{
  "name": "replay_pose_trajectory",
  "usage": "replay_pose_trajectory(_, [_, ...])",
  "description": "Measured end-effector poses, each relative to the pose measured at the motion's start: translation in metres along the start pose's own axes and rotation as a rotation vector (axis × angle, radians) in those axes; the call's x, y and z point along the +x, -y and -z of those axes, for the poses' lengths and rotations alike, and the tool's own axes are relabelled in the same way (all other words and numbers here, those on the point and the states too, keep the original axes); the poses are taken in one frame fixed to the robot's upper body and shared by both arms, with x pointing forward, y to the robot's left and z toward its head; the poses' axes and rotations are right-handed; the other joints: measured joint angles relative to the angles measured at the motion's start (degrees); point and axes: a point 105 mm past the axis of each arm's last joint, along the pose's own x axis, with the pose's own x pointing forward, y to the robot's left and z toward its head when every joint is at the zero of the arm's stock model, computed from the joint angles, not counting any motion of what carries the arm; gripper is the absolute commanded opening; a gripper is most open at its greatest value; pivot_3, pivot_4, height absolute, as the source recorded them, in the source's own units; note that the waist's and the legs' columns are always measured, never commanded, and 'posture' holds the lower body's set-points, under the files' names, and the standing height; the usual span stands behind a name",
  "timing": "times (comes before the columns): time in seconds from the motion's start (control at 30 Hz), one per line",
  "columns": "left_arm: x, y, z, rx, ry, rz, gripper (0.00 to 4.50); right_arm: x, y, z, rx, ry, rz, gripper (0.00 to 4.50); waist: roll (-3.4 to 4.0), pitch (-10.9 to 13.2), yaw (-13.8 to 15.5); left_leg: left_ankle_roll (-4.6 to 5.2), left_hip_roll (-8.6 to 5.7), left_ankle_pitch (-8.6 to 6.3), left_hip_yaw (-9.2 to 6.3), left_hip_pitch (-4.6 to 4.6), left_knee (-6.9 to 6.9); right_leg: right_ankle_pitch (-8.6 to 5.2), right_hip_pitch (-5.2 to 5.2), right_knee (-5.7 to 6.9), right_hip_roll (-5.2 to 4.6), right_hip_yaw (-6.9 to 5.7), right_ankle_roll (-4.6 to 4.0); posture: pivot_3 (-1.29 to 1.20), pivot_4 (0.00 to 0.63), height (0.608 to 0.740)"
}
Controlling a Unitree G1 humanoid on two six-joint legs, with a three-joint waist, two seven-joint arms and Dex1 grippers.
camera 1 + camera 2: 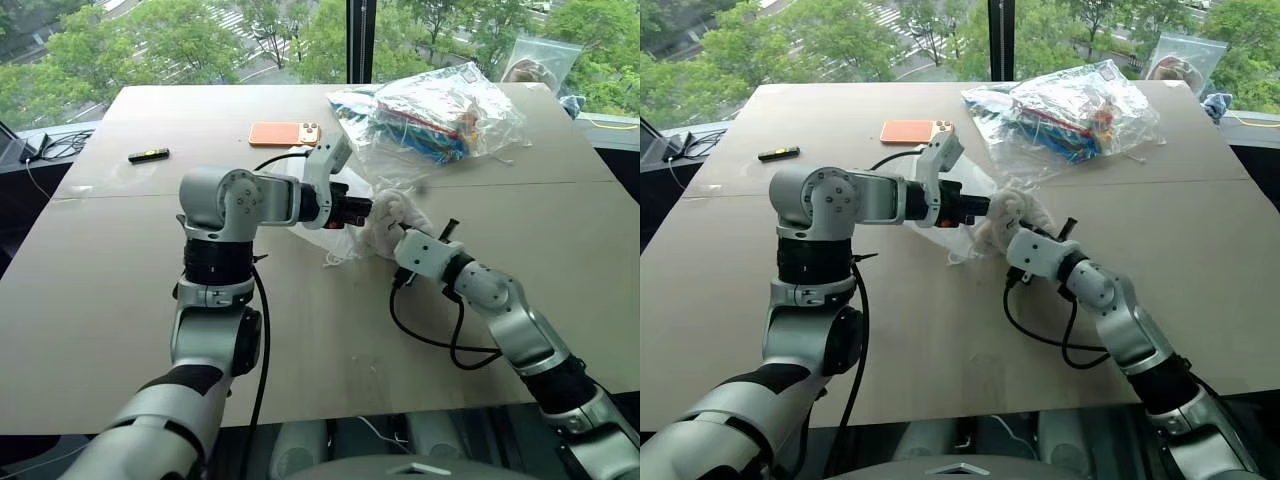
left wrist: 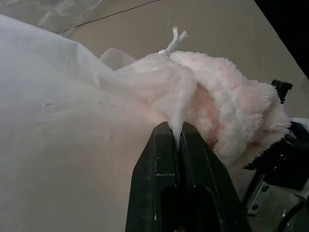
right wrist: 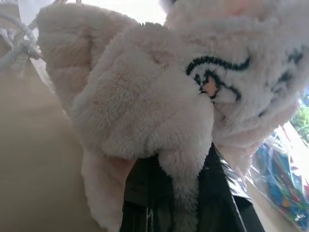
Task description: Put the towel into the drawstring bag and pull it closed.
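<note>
— Fingers (image 2: pixel 193 159) of left gripper (image 2: pixel 176 137)? Clamped on drawstring bag (image 2: pixel 72 135) film; knotted cord (image 2: pixel 174 39) visible.

— Right gripper (image 3: pixel 186 193)? Pinching towel (image 3: pixel 145 96), printed marks facing, mid-table (image 1: pixel 120 300), well clear of edges.

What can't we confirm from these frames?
- Whether the towel is inside the drawstring bag mouth yet: head views, both arms cover it.
- Bag cords: one knot shows; loose lengths hang near the towel.
- Contents of the clear bag: crumpled plastic blurs them.
</note>
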Motion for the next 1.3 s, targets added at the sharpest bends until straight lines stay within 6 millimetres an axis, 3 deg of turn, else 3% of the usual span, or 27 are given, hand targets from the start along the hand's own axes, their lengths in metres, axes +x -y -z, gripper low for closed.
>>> replay_pose_trajectory(0.2, [-0.003, 0.007, 0.000, -0.005, 0.024, 0.026, 0.00, 0.029, -0.021, -0.031, -0.027, 0.159, -0.131, 0.06, -0.02, 0.03, -0.02, -0.01, 0.00, 0.00, 0.00, 0.00, 0.00, 0.01, 0.01, -0.02, -0.02, 0.00, 0.00, 0.00, 0.150, 0.740])
replay_pose_trajectory(0.3, [-0.004, 0.003, 0.012, -0.032, 0.003, 0.022, 0.00, 0.035, -0.024, -0.031, -0.011, 0.165, -0.145, 0.06, -0.03, 0.03, 0.07, -0.01, 0.00, 0.00, -0.01, -0.01, 0.00, 0.01, 0.02, -0.01, -0.05, -0.02, -0.01, 0.00, 0.150, 0.740])
replay_pose_trajectory(0.47, [-0.013, -0.001, 0.019, -0.025, 0.035, 0.016, 0.00, 0.044, -0.020, -0.032, 0.188, 0.176, -0.108, 0.06, -0.03, 0.05, 0.00, -0.03, 0.02, 0.00, -0.04, -0.01, -0.01, 0.02, 0.01, 0.02, -0.08, -0.03, -0.02, 0.00, 0.150, 0.740])
replay_pose_trajectory(0.7, [-0.026, -0.015, 0.036, -0.052, 0.024, -0.019, 0.00, 0.038, -0.008, -0.010, 0.288, 0.103, -0.071, 0.06, -0.03, 0.06, 0.03, -0.02, -0.01, 0.00, -0.05, 0.00, -0.01, 0.02, 0.03, 0.02, -0.14, -0.04, -0.02, 0.00, 0.150, 0.740])
replay_pose_trajectory(0.8, [-0.027, -0.017, 0.039, -0.060, 0.024, -0.026, 0.00, 0.034, -0.015, -0.008, 0.412, 0.097, -0.127, 0.06, -0.03, 0.06, 0.08, -0.02, -0.01, 0.00, -0.10, 0.00, -0.03, 0.02, 0.03, 0.01, -0.13, -0.08, -0.02, 0.00, 0.150, 0.740])
replay_pose_trajectory(0.93, [-0.038, -0.039, 0.032, -0.128, 0.089, -0.106, 0.00, -0.001, -0.019, -0.012, 0.553, 0.138, -0.266, 0.06, -0.01, 0.08, 0.23, 0.00, -0.06, -0.01, -0.12, -0.02, -0.02, 0.02, 0.05, -0.01, -0.16, -0.10, -0.02, 0.00, 0.150, 0.740])
replay_pose_trajectory(1.0, [-0.045, -0.053, 0.030, -0.158, 0.114, -0.163, 0.00, -0.019, -0.012, -0.015, 0.532, 0.148, -0.308, 0.06, -0.03, 0.09, 0.23, 0.02, -0.07, -0.02, -0.15, -0.02, -0.02, 0.02, 0.07, -0.02, -0.15, -0.14, -0.02, 0.00, 0.150, 0.740])
replay_pose_trajectory(1.07, [-0.047, -0.060, 0.028, -0.160, 0.125, -0.197, 0.00, -0.034, -0.002, -0.007, 0.322, 0.080, -0.321, 0.06, 0.02, 0.15, 0.22, 0.17, -0.12, -0.11, -0.15, -0.01, -0.02, 0.01, 0.07, -0.02, -0.16, -0.13, -0.01, 0.00, 0.150, 0.740])
replay_pose_trajectory(1.1, [-0.047, -0.063, 0.027, -0.163, 0.132, -0.214, 0.00, -0.043, 0.003, 0.003, 0.121, 0.007, -0.333, 0.06, 0.01, 0.15, 0.22, 0.17, -0.13, -0.11, -0.16, 0.01, -0.02, 0.00, 0.08, -0.03, -0.15, -0.15, 0.00, 0.00, 0.150, 0.740])
replay_pose_trajectory(1.13, [-0.048, -0.065, 0.027, -0.165, 0.133, -0.219, 0.00, -0.045, 0.004, 0.008, 0.058, -0.019, -0.338, 0.06, -0.01, 0.16, 0.20, 0.16, -0.13, -0.11, -0.16, 0.01, -0.03, 0.00, 0.07, -0.03, -0.15, -0.15, 0.00, 0.00, 0.150, 0.740])
replay_pose_trajectory(1.23, [-0.045, -0.066, 0.026, -0.149, 0.133, -0.226, 0.00, -0.051, -0.010, 0.018, -0.225, -0.069, -0.409, 0.06, -0.09, 0.21, 0.07, -0.01, -0.07, -0.01, -0.16, 0.01, -0.05, 0.00, 0.06, -0.02, -0.11, -0.14, -0.01, 0.00, 0.150, 0.740])
replay_pose_trajectory(1.3, [-0.041, -0.063, 0.027, -0.130, 0.123, -0.218, 0.00, -0.051, -0.021, 0.018, -0.286, -0.057, -0.437, 0.06, -0.10, 0.21, 0.05, -0.02, -0.06, 0.00, -0.15, 0.01, -0.05, 0.00, 0.05, -0.02, -0.11, -0.12, -0.01, 0.00, 0.150, 0.740])
